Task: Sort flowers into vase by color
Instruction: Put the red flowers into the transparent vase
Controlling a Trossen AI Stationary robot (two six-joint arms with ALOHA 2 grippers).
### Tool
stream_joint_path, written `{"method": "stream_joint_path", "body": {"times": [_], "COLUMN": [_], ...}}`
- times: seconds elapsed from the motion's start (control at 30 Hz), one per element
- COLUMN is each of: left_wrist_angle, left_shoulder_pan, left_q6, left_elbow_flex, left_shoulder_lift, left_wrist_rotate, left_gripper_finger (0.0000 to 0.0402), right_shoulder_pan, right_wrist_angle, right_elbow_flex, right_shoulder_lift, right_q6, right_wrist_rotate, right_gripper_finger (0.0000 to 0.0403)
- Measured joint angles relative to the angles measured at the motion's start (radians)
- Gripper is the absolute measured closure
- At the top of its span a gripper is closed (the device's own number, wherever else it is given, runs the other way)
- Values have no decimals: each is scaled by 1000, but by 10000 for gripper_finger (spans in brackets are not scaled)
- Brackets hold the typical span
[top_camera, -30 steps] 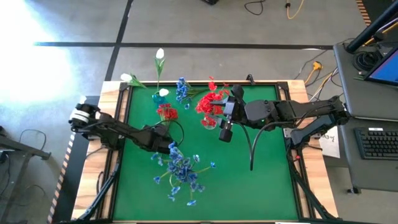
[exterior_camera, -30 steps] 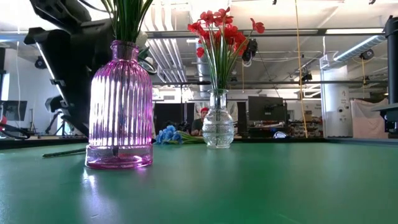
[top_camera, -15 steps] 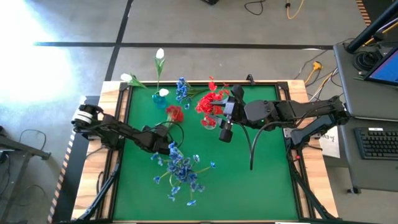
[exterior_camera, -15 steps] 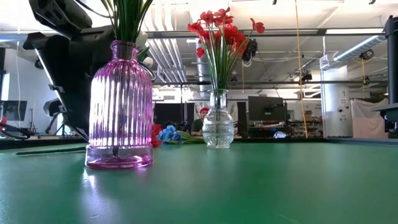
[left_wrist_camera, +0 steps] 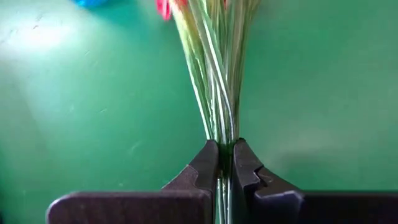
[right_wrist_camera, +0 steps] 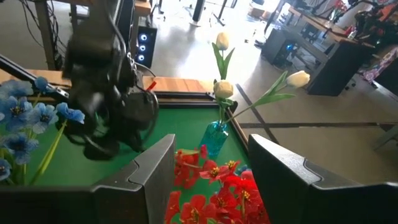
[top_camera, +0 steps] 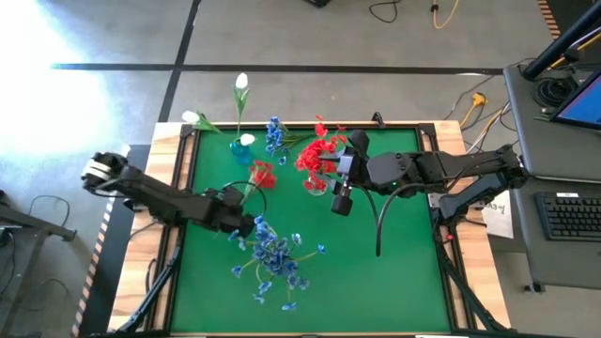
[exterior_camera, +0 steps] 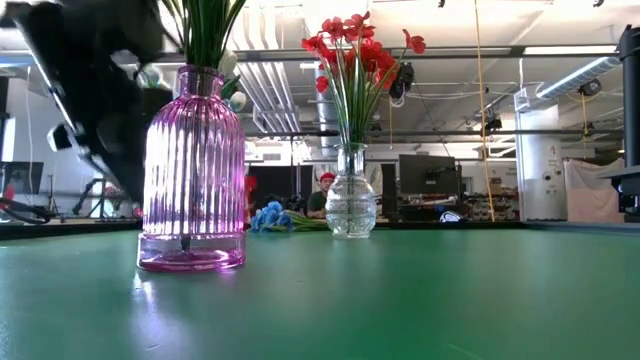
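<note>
My left gripper (top_camera: 246, 192) is shut on a red flower (top_camera: 261, 174) with several thin green stems, left of the table's middle. Near it, blue flowers (top_camera: 272, 255) stand in a ribbed pink vase (exterior_camera: 193, 170). More red flowers (exterior_camera: 355, 45) stand in a clear vase (exterior_camera: 351, 205), and my right gripper (right_wrist_camera: 208, 165) hovers open just above them, touching nothing. White flowers (right_wrist_camera: 224, 90) stand in a small teal vase (top_camera: 240, 145) at the far edge. Loose blue flowers (top_camera: 274, 131) lie beside it. My left gripper pinches the bundle of green stems (left_wrist_camera: 225, 134) between its two fingers, at the end away from the bloom. The stems run on straight ahead of the fingertips, along the fingers. The red bloom (exterior_camera: 250, 185) shows above the table surface in the low view.
The green mat (top_camera: 394, 272) has bare room at its near right. A white flower (top_camera: 192, 118) lies over the table's far left corner. A side desk with a keyboard (top_camera: 571, 214) stands to the right of the table.
My left gripper has shut on the red flower's stems and drawn back toward the table's left edge. The stem that lay on the mat has come up off it, and the bloom has shifted a little toward the table's right and now sits higher.
</note>
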Motion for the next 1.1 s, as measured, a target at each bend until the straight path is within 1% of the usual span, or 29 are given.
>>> {"method": "stream_joint_path", "body": {"times": [0.13,0.23,0.3,0.5,0.63,0.83,0.93,1.03,1.1], "left_wrist_angle": [1,-1,-8,-12,-14,38,81,168,268], "left_shoulder_pan": [-50,-81,-99,-124,-124,-124,-124,-124,-124], "left_q6": [43,110,144,242,322,559,693,853,976], "left_elbow_flex": [0,0,1,33,83,185,242,289,302], "left_shoulder_lift": [-144,-236,-289,-431,-503,-545,-546,-545,-545], "left_wrist_rotate": [47,101,109,115,62,45,16,-6,-6], "left_gripper_finger": [401,402,402,401,401,401,401,401,401], "right_shoulder_pan": [0,0,0,0,0,0,0,0,0], "right_wrist_angle": [0,0,0,0,0,0,1,9,14], "right_elbow_flex": [0,0,0,0,0,0,0,0,0], "right_shoulder_lift": [0,0,0,0,0,0,9,28,40], "right_q6": [0,-1,-1,-3,-3,-9,-21,-44,-59], "right_wrist_rotate": [0,0,0,0,0,0,0,-1,-2], "right_gripper_finger": [209,209,209,209,209,209,209,209,209]}}
